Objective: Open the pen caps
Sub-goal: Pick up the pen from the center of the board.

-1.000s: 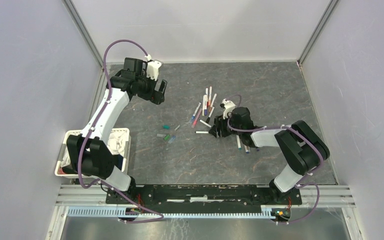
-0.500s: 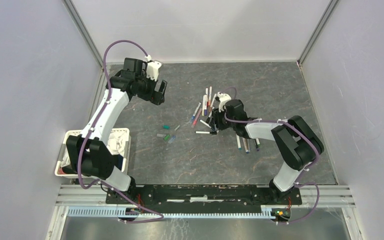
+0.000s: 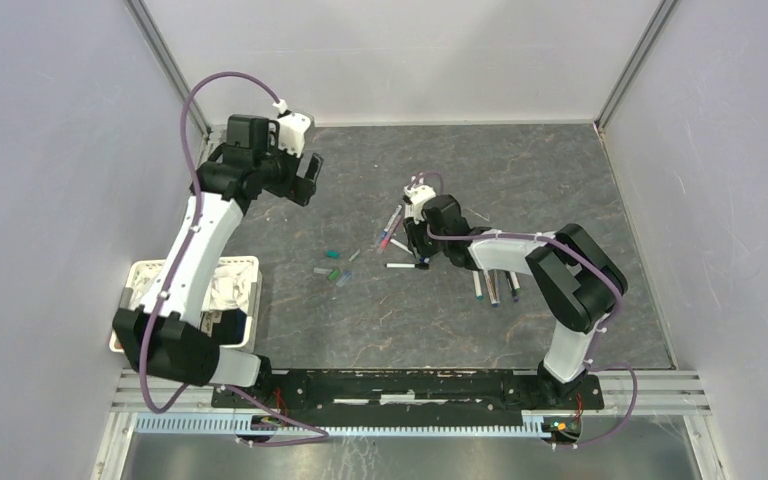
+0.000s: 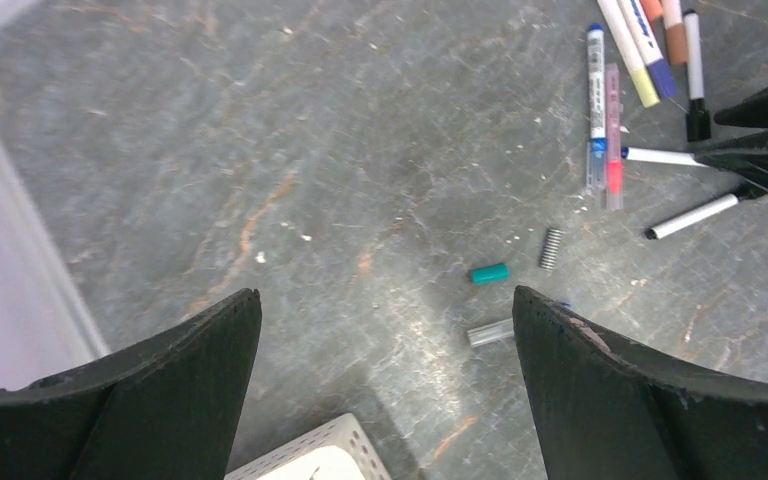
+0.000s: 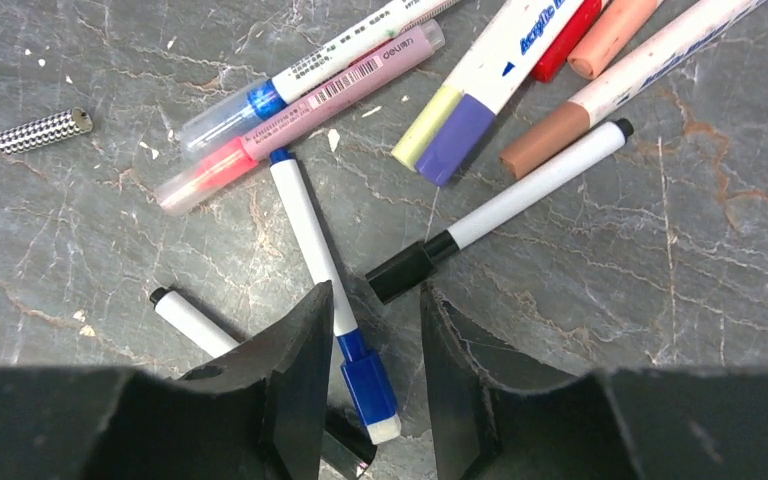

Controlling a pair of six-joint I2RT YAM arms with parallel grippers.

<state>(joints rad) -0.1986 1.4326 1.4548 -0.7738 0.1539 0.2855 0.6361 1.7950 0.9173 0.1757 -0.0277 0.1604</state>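
The grey marbled tabletop (image 3: 560, 180) carries a cluster of pens (image 5: 520, 45) just beyond the right jaws, with one blue-capped pen (image 5: 305, 225) lying between them. A teal cap (image 4: 489, 273) and a clear cap (image 4: 490, 332) lie ahead of the left jaws; a white basket (image 3: 240, 261) sits behind those.

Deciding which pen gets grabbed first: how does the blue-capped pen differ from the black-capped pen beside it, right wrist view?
The blue-capped pen lies between the fingers of the right gripper; the black-capped pen lies beyond their tips. The blue-capped pen runs almost straight ahead; the black-capped pen slants right. Both: white barrels, caps on.
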